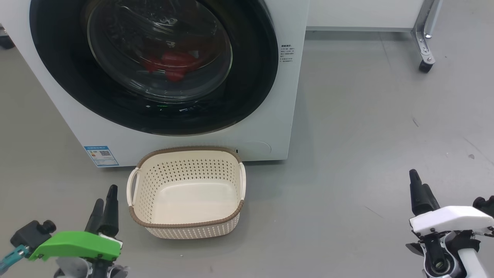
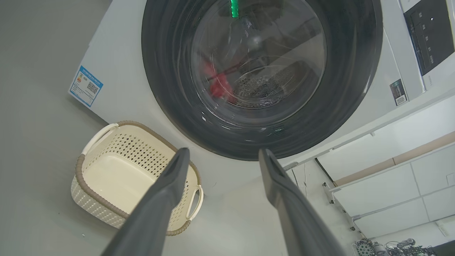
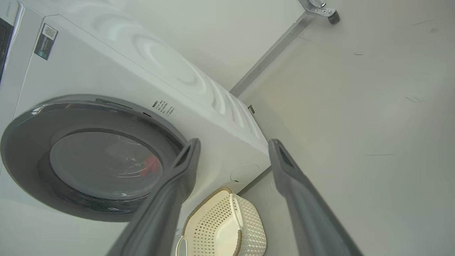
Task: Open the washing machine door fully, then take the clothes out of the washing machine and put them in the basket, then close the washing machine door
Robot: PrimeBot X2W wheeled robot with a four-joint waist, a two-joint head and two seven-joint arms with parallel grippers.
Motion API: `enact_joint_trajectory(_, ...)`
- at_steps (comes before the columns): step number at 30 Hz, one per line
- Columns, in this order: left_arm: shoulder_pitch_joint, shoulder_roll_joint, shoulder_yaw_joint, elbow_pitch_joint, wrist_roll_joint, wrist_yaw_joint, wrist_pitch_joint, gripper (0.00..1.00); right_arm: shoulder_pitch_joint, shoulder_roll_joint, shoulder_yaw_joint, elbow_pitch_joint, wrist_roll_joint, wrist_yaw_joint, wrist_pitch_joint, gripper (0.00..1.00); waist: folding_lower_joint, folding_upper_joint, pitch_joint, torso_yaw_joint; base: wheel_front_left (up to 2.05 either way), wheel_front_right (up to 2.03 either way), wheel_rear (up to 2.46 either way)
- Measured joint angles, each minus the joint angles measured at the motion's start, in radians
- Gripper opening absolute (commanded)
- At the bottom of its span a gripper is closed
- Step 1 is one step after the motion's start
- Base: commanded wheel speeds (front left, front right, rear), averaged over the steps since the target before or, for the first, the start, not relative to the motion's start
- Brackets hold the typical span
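The machine (image 1: 77, 127) stands at the far left of the grey floor (image 1: 366, 135), white front facing the robot. Its door (image 1: 251, 77) is closed, the wide black rim lying flush against the front. Through the clear glass the clothes (image 1: 173, 63) show as a small red heap low in the drum, behind the middle of the door. A blue label (image 1: 101, 155) sits at the near left corner of the machine's front.

The basket (image 1: 185, 148) stands upright on the floor just in front of the machine, below the door. Its far brown rim is close to the machine's base, one handle points left and the other right, and its pale bottom is in full sight.

The left tool (image 1: 105, 197) hangs near and just left of the basket, apart from it. In the left wrist view its two dark fingers (image 2: 163, 192) are spread wide with nothing between them, and they point toward the lower part of the door.

The right tool (image 1: 418, 181) is at the near right, well apart from the basket and the machine. It too is spread wide and holds nothing.

At the far right a metal leg with a black castor (image 1: 424, 65) stands on the floor.
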Motion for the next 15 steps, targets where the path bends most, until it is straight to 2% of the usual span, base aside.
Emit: enact_joint_trajectory(15,-0.037,0.037,-0.102,-0.003,0.29,0.068,-0.053,1.0,-0.021,-0.024,0.106,0.002,-0.28,-0.061,-0.053,1.0,0.0,0.0,-0.001,-0.002,0.0,0.0,0.0)
